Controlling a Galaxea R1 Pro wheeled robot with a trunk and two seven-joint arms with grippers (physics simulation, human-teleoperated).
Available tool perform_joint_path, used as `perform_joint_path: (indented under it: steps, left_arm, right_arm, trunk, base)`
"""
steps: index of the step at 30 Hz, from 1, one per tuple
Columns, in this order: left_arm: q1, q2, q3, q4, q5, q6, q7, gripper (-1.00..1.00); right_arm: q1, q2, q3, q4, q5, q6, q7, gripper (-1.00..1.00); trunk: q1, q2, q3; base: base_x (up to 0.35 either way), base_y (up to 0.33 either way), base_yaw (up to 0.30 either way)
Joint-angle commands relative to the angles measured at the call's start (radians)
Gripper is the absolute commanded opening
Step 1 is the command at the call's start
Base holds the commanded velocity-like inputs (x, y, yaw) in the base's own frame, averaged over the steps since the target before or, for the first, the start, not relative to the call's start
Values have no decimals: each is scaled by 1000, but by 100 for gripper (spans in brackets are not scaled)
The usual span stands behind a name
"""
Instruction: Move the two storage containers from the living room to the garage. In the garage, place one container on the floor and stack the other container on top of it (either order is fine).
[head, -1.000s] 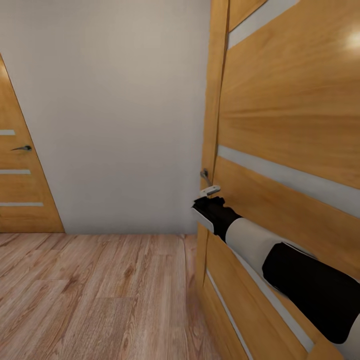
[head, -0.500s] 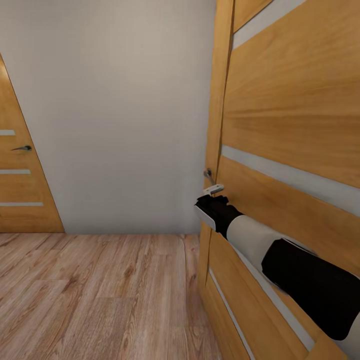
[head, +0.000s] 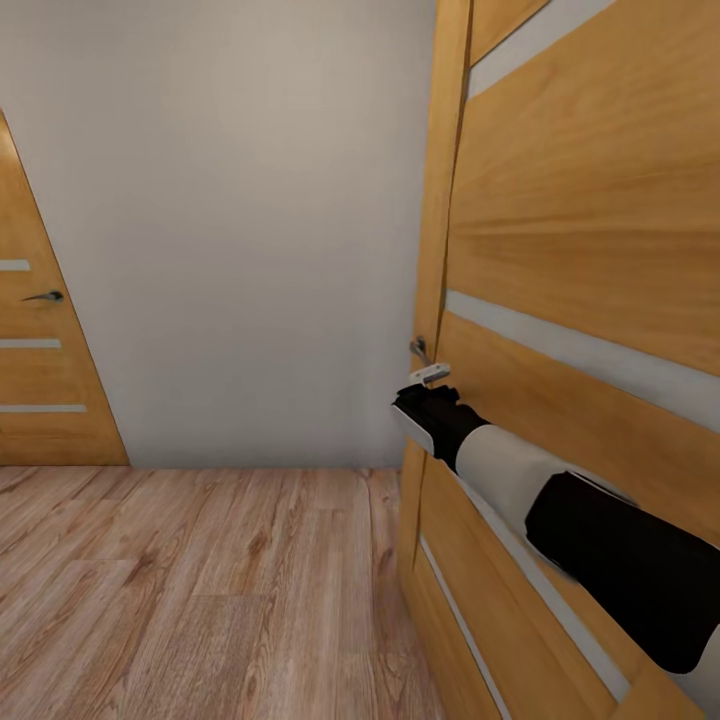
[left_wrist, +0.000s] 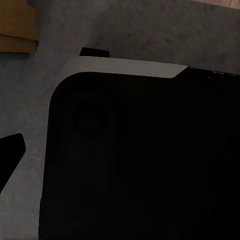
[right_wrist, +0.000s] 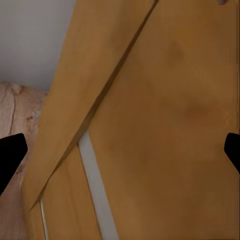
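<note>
The two storage containers: where they sit cannot be told from these views. In the head view the robot faces a corner of a room with light wood plank flooring (head: 200, 580) and a plain white wall (head: 230, 220). A light wooden door (head: 590, 230) with frosted glass strips stands close on the right, seen at a steep angle. The right arm (head: 560, 500) reaches along it, and the right gripper (head: 425, 402) sits just beneath the silver lever handle (head: 430, 373); whether they touch cannot be told. In the right wrist view the gripper's fingers (right_wrist: 10, 155) are spread wide, their black tips at opposite edges of the picture, with the door's face and one pale strip between them and nothing held. A second door (head: 40, 380) of the same kind, with a dark handle (head: 45, 296), stands further off on the left. The left wrist view shows a dark, rounded black housing (left_wrist: 140, 160) with a pale rim over a dim grey surface. One black fingertip (left_wrist: 10, 150) shows at the edge, so the left fingers' spread cannot be told.
</note>
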Motion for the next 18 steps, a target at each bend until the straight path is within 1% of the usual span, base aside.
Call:
perform_joint_path:
  steps: [1, 16, 18]
  left_arm:
    - [0, 0, 1, 0, 8, -2, -1, 100]
    - [0, 0, 1, 0, 8, -4, -1, 100]
    - [0, 0, 1, 0, 8, -4, -1, 100]
  right_arm:
    - [-3, -7, 13, 0, 11, 14, -7, 100]
    - [-15, -46, 12, 13, 9, 14, -3, 100]
    - [-15, -55, 12, 14, 9, 14, -3, 100]
  trunk:
    - [0, -1, -1]
    - [0, -1, -1]
    - [0, -1, -1]
  base:
    - [0, 0, 0]
    - [0, 0, 0]
    - [0, 0, 0]
